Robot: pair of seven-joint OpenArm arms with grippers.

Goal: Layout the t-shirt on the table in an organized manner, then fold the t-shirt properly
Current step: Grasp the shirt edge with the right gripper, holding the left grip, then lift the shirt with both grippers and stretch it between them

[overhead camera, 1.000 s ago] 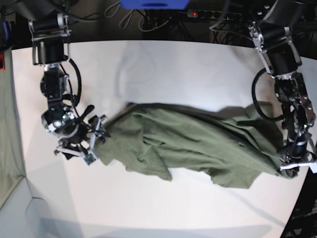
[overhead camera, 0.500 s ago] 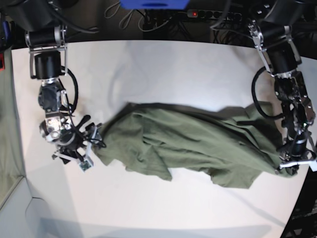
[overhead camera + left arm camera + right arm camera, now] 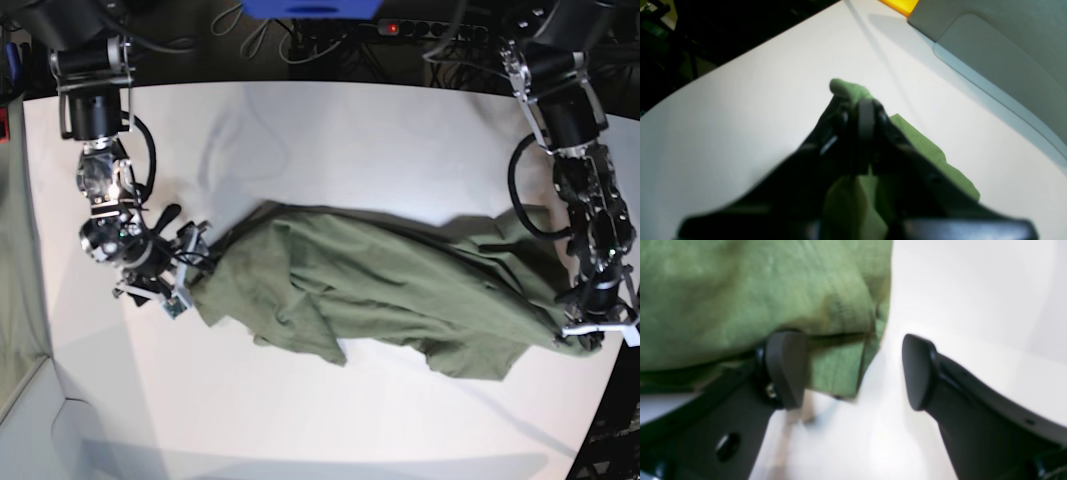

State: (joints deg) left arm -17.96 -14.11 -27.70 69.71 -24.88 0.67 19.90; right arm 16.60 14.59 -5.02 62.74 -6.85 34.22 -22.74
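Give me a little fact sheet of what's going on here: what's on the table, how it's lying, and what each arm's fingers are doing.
item: olive-green t-shirt
surface: white table
shirt state: crumpled, stretched sideways across the table, not yet flat or folded
left gripper: fingers shut on one end of the t-shirt, near the table's edge
right gripper: fingers open at the shirt's other end; cloth edge lies between them, not clamped
beyond the table: dark floor with cables

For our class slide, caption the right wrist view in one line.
Open right pincer at the edge of the olive t-shirt on the white table.
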